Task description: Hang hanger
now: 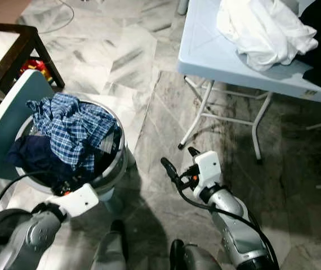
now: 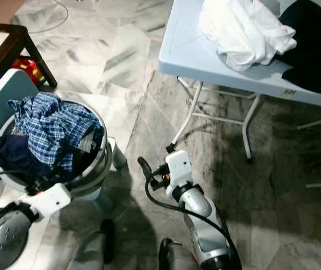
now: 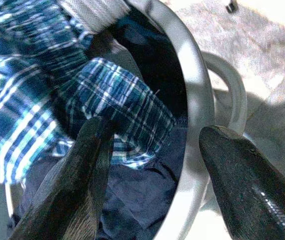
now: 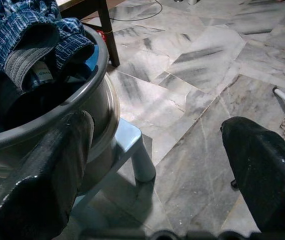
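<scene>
Both arms empty, task seems not started

At lower left the left gripper [image 3: 152, 185] hangs over the laundry basket [image 1: 118, 163] of clothes, jaws wide; at lower centre the right gripper [image 1: 177, 163] is wide, holding nothing. I cannot find any hanger; the desk [image 1: 205, 50] stands upper right.

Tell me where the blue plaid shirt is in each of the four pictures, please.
Left eye view: the blue plaid shirt at left, atop the grey basin.
Right eye view: at left again.
Left wrist view: upper part, inside the basin rim.
Right wrist view: upper corner, over the rim.
Shared landmark: the basin rim.
</scene>
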### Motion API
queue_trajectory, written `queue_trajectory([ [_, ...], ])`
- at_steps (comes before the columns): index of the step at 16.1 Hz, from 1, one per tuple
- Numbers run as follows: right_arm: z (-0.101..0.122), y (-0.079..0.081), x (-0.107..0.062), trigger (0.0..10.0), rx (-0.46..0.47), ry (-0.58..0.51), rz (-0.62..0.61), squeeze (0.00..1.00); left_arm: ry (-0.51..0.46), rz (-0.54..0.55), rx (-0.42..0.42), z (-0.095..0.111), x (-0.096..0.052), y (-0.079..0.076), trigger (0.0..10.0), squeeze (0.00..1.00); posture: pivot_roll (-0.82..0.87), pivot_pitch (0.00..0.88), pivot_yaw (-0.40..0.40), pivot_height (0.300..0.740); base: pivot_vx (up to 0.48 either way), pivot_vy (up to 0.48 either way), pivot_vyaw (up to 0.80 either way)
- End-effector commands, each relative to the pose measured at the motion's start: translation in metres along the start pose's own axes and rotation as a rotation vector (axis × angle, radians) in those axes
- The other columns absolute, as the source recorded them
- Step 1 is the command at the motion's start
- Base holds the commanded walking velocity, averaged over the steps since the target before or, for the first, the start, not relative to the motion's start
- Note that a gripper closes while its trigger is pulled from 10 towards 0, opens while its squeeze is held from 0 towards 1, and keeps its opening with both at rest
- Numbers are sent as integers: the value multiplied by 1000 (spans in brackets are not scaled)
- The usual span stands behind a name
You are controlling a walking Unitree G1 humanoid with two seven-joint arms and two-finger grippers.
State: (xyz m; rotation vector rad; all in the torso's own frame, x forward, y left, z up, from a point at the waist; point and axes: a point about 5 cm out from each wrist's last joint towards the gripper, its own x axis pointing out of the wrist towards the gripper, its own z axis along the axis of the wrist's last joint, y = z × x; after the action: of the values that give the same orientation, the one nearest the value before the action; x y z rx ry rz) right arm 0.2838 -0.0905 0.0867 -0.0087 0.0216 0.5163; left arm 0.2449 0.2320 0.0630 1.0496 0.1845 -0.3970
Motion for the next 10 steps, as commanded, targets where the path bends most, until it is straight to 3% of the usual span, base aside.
queue_trajectory([
  [1,-5,-4,-6,10000,-4,20,-23,0,13,-55,73,-7,-2,-10,10000,0,100,285,-49,740,0,0,0],
  [3,-6,-5,-8,10000,-4,23,-33,0,6,-48,153,-9,0,-1,10000,0,86,285,-46,740,0,0,0],
  [7,-7,-6,-11,10000,-4,27,-39,0,-28,12,201,-6,0,14,10000,0,78,285,-43,740,0,0,0],
  [10,-7,-5,-10,10000,-4,29,-37,0,-29,24,223,-10,-3,15,10000,0,86,285,-48,740,0,0,0],
])
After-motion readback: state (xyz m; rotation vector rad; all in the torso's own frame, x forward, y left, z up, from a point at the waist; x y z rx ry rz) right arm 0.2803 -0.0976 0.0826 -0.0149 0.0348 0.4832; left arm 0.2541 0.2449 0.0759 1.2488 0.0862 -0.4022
